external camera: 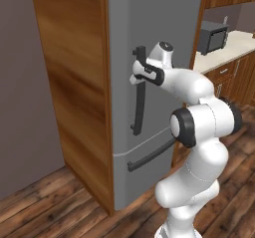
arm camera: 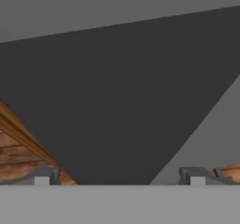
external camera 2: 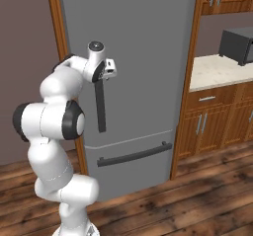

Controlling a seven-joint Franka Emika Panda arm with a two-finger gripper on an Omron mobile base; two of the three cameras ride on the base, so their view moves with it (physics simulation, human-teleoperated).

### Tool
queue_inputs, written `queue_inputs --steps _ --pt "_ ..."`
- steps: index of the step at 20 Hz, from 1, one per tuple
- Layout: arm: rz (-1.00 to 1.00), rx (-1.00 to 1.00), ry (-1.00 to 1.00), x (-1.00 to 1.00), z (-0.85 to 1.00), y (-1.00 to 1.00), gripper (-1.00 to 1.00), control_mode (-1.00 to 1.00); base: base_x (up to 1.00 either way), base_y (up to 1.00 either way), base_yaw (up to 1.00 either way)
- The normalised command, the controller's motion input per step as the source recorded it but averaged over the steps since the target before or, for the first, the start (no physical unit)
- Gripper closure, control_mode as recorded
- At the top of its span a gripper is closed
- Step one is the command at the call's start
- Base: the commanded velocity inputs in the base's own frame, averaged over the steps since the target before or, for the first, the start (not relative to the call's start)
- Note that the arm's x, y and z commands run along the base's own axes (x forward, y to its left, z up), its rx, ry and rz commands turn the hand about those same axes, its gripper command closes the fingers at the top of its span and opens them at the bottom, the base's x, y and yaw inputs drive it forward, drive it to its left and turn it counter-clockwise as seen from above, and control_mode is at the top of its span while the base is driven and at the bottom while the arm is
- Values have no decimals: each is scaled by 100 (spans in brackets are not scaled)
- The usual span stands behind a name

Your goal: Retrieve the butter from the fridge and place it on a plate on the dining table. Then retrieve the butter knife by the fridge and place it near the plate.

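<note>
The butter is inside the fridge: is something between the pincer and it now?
Yes. The closed grey door of the fridge stands in the way. The open pincer is up at its vertical handle, with the dark bar between its tips.

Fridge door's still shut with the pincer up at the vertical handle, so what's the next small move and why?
Probably close the pincer on the vertical handle. The fridge is shut, the fingers stand wide open, and the dark bar sits close between them, so gripping comes before any pull.

The fridge point(external camera 2: 138, 57) is tall, flat grey and shut, filling the centre of both base views. Its dark vertical handle point(external camera 2: 100, 106) runs down mid-frame, above a horizontal bar handle point(external camera 2: 134, 154).
</note>
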Motion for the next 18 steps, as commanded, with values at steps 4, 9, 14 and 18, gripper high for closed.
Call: queue_inputs --steps 4,9,14,18 --pt "0 0 0 41 -14 0 -100 -100 0 0 0" --pt "2 0 -4 36 -11 2 -100 -100 0 0 0" --pt "6 4 -15 37 -27 1 -100 -100 0 0 0" --pt "3 8 -22 54 -32 18 -100 -100 0 0 0"
